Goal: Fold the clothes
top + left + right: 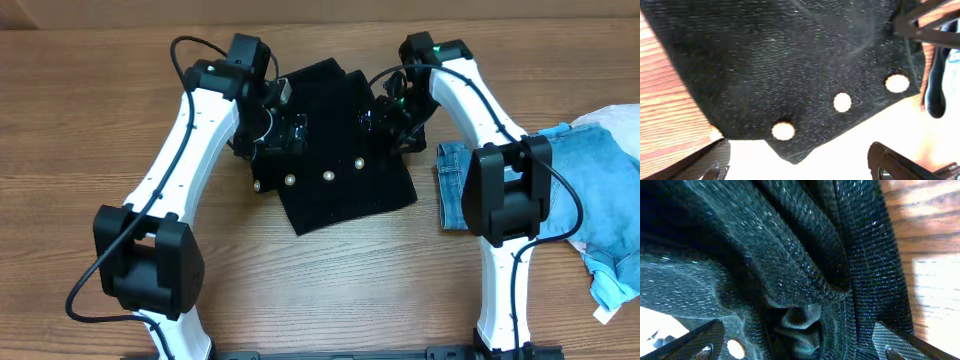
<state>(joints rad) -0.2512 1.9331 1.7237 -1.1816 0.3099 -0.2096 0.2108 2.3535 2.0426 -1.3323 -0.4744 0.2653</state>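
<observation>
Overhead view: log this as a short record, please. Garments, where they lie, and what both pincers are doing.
Black knit garment: folded heap at the middle of the table, between the two arms
Buttons: four pale round ones in a row near its lower edge
Denim: light blue, crumpled, on the right side of the table
Left pincer: open, over the knit's left side
Right pincer: open, over the knit's right side
Table: wood grain
</observation>
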